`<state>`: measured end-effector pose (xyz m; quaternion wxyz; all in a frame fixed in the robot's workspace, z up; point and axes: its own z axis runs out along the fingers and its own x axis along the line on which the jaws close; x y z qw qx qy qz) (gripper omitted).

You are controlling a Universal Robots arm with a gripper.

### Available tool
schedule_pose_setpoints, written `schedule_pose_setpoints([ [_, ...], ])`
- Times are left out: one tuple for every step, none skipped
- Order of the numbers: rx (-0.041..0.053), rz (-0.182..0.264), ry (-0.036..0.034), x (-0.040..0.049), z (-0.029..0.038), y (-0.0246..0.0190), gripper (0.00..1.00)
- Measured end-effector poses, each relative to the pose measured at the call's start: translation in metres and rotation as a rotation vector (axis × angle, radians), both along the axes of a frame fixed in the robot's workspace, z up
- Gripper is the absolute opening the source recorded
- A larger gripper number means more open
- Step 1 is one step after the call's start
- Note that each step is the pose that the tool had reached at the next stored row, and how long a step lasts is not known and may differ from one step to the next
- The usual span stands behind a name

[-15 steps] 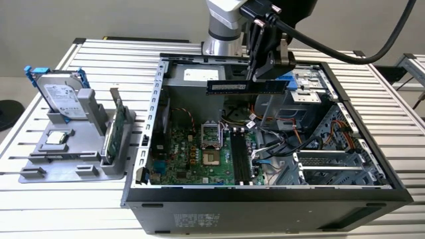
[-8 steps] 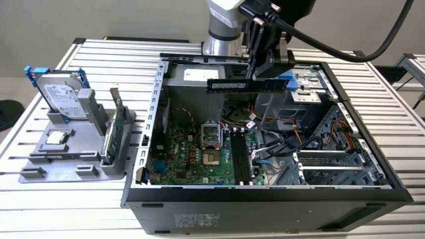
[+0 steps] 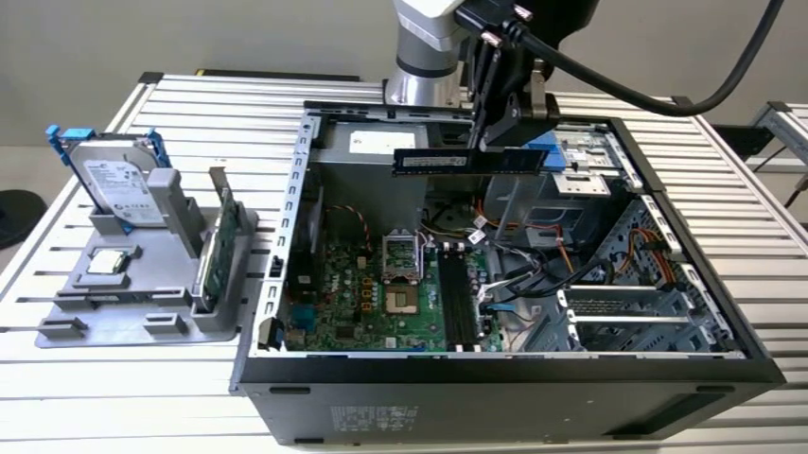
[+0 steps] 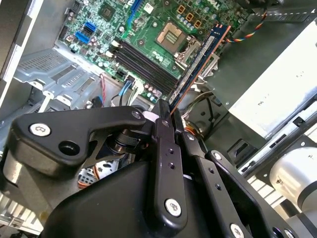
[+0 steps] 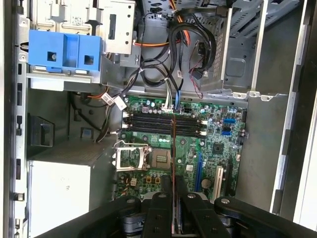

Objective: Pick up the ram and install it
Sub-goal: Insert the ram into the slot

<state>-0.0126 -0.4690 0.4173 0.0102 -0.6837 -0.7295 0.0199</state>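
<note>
Slatted surface (image 3: 127, 397) carries the open PC case (image 3: 505, 402), green motherboard (image 3: 366, 303) lying flat inside. The tool (image 3: 505, 147) hangs above the case, clamped narrow on the ram (image 3: 436, 162), pinching it near the middle so the stick juts toward both the exterior view's left and right. In the first wrist view the ram (image 5: 172, 153) is edge-on, up over the black memory slots (image 5: 163, 124), apart from them and turned crosswise to their run. My guess: it's light, stiff, thin and pretty fragile, so hold the flat faces by the top edge, never the contacts.
</note>
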Motion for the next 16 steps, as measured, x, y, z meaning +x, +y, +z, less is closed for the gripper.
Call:
schedule_pose_setpoints([
  [0.0001, 0.000, 0.0000, 0.0000, -0.0001, 0.0001, 0.00],
  [0.0000, 0.000, 0.0000, 0.0001, -0.0002, 0.0004, 0.00],
  [-0.0001, 0.000, 0.0001, 0.0001, -0.0002, 0.0007, 0.00],
  [-0.0001, 0.000, 0.0000, 0.0001, -0.0004, 0.0011, 0.00],
  [0.0000, 0.000, 0.0000, 0.0002, -0.0005, 0.0017, 0.00],
  [-0.0001, 0.000, 0.0000, 0.0002, -0.0006, 0.0023, 0.00],
  [0.0000, 0.000, 0.0000, 0.0002, -0.0007, 0.0031, 0.00],
  [-0.0001, 0.000, 0.0000, 0.0003, -0.0007, 0.0037, 0.00],
  [-0.0001, 0.000, 0.0000, 0.0003, -0.0008, 0.0044, 0.00],
  [0.0000, 0.000, 0.0000, 0.0003, -0.0009, 0.0050, 0.00],
  [0.0000, 0.000, 0.0000, 0.0003, -0.0010, 0.0056, 0.00],
  [0.0001, 0.000, 0.0000, 0.0003, -0.0011, 0.0062, 0.00],
  [0.0000, 0.000, 0.0000, 0.0003, -0.0012, 0.0067, 0.00],
  [-0.0001, 0.000, 0.0000, 0.0003, -0.0012, 0.0073, 0.00],
  [0.0000, 0.000, 0.0000, 0.0003, -0.0013, 0.0078, 0.00],
  [0.0000, 0.000, 0.0000, 0.0003, -0.0014, 0.0083, 0.00],
])
